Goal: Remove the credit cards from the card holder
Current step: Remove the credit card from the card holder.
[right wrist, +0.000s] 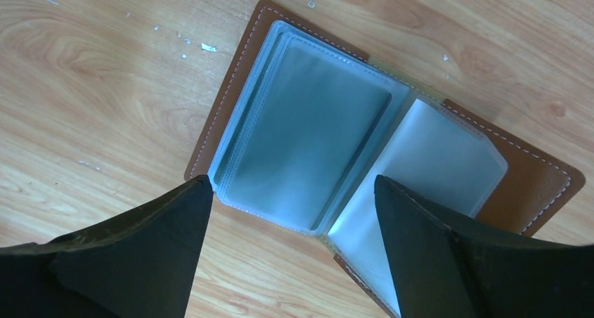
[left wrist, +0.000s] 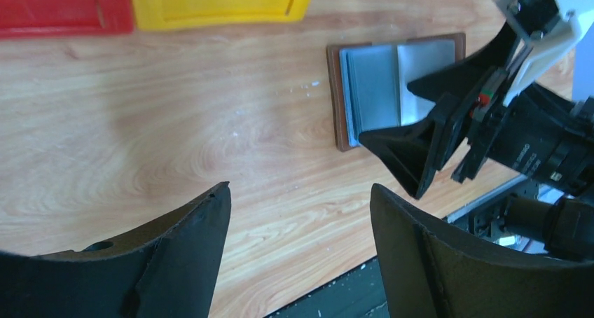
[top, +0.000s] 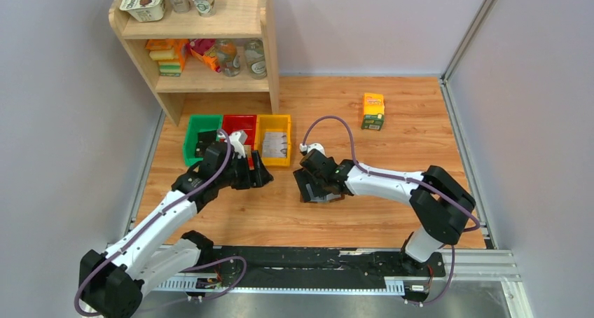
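Card holder lies open & flat on table, approx mid-surface, a bit toward near edge, clear sleeves facing up. R gripper hangs right over it, fingers spread wide, pinching nothing. L gripper is also spread & empty, over bare wood left of holder, just near-side of red bin & yellow bin. One page looks darker; can't tell if credit cards sit inside.

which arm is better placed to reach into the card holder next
Probably right: its jaws stand open over the open card holder. The left jaws are open too, but off to its side.
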Controlling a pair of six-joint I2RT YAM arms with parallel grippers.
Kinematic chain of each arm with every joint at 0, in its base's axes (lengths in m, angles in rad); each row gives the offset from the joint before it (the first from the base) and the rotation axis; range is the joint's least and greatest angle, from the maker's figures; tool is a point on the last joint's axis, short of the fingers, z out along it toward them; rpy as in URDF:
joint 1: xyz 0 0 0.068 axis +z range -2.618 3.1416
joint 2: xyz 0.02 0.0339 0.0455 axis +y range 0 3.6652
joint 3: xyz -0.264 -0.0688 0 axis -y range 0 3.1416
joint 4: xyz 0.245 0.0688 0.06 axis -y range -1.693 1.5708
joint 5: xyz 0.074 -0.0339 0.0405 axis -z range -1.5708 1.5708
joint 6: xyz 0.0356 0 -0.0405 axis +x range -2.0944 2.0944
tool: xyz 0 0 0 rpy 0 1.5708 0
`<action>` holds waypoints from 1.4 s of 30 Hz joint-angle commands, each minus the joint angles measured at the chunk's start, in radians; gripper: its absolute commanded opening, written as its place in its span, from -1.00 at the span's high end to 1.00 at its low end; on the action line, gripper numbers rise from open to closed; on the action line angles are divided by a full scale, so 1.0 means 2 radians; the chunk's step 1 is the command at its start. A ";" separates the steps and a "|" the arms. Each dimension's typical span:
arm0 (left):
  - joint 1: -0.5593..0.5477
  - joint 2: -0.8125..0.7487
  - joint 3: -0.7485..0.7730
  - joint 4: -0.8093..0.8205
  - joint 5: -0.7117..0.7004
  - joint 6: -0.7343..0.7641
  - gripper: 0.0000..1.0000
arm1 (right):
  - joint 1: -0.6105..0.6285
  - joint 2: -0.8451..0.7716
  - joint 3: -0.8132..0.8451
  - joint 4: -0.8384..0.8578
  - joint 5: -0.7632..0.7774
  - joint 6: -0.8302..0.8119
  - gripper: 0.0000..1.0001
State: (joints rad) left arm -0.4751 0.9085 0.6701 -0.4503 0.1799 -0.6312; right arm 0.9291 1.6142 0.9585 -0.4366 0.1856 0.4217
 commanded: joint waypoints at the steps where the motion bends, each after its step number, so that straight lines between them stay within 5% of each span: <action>1: -0.027 -0.013 -0.013 0.041 -0.018 -0.037 -0.60 | 0.003 0.011 0.015 0.023 0.020 0.012 -0.77; 13: -0.081 0.038 -0.018 0.087 -0.029 -0.067 -0.56 | -0.012 0.009 -0.011 0.044 -0.001 0.018 -0.08; 30: -0.118 0.192 0.045 0.166 -0.013 -0.076 -0.54 | -0.112 -0.045 -0.105 0.139 -0.147 0.041 0.42; 42: -0.121 0.288 0.072 0.212 -0.003 -0.099 -0.40 | -0.129 -0.077 -0.109 0.133 -0.158 0.042 0.18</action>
State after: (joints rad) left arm -0.7120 1.4544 0.7872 -0.0853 0.1596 -0.8001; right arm 0.6773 1.5307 0.7406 -0.1665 -0.1230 0.5079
